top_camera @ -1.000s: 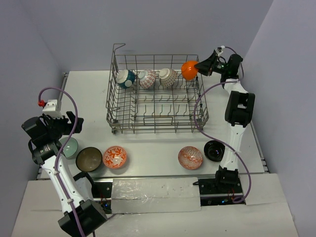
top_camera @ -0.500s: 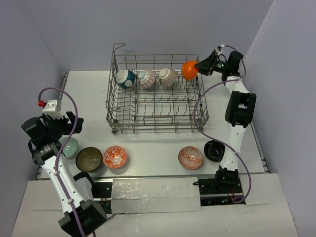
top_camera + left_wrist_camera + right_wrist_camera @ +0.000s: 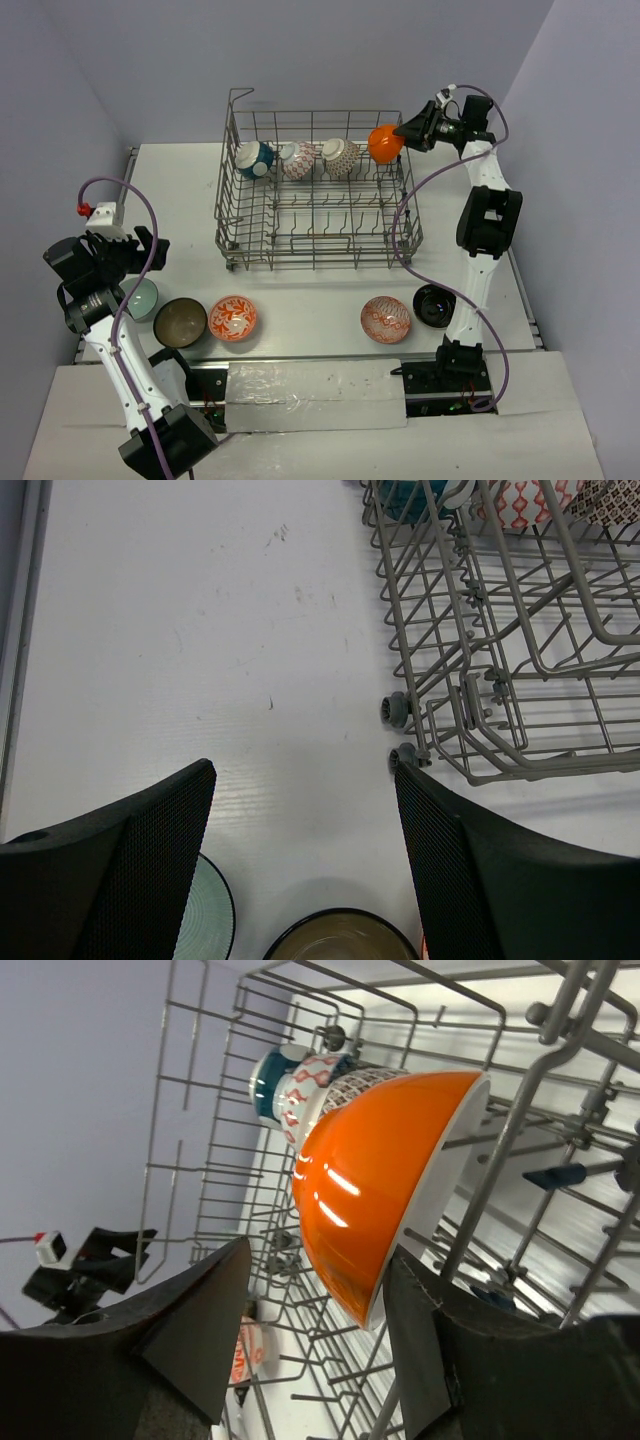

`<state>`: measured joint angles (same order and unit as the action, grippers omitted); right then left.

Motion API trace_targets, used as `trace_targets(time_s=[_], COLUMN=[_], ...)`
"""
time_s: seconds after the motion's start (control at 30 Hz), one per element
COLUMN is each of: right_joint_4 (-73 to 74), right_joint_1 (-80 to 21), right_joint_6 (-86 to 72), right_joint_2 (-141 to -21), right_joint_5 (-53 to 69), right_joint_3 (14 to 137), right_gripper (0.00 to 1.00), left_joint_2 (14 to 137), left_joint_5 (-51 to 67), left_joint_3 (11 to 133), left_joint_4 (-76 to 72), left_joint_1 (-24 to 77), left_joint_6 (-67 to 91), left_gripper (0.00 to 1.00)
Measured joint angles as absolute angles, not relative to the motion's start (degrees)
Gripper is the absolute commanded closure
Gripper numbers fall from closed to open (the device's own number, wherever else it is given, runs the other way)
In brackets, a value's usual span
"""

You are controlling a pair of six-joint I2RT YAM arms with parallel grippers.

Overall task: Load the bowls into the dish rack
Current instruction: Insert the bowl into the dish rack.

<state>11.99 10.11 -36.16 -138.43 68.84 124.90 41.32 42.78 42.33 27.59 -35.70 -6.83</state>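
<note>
The dish rack (image 3: 315, 215) stands at the table's back middle. Along its far row, on edge, sit a teal bowl (image 3: 254, 159), a red-patterned one (image 3: 297, 159), a grey-patterned one (image 3: 340, 157) and an orange-bottomed bowl (image 3: 383, 143). My right gripper (image 3: 408, 133) is at the rack's back right corner, open around the orange bowl (image 3: 385, 1170). A gap shows on the left side; the other finger is close to the white rim. My left gripper (image 3: 305, 860) hovers open and empty above the brown bowl (image 3: 340, 942) and the pale green bowl (image 3: 210, 920).
On the table in front of the rack lie a pale green bowl (image 3: 143, 298), a brown bowl (image 3: 180, 322), an orange-patterned bowl (image 3: 232, 318), a red-patterned bowl (image 3: 386, 319) and a black bowl (image 3: 435, 305). The rack's near left corner (image 3: 405, 715) is close to my left fingers.
My right gripper's jaws have widened around the orange bowl, and the wrist has drawn slightly back to the right. The left arm and the other bowls have not moved.
</note>
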Motion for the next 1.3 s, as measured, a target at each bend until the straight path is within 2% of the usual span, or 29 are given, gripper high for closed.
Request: trace_targets(time_s=[0.4, 1.3], right_joint_4=[32.1, 43.3], right_joint_1=[9.9, 6.2], right_joint_6=[-21.0, -8.9], right_joint_2=[-138.0, -136.1], right_joint_5=[60.9, 50.2], right_joint_3=[132.9, 138.1], right_gripper=[0.34, 0.29], left_joint_2=[41.3, 41.3], left_joint_5=[43.5, 43.8], left_joint_3=[42.3, 42.3], left_joint_4=[27.8, 28.6], left_joint_1=[-35.7, -36.1], left_joint_6=[-6.9, -7.9], left_gripper=[0.22, 0.22])
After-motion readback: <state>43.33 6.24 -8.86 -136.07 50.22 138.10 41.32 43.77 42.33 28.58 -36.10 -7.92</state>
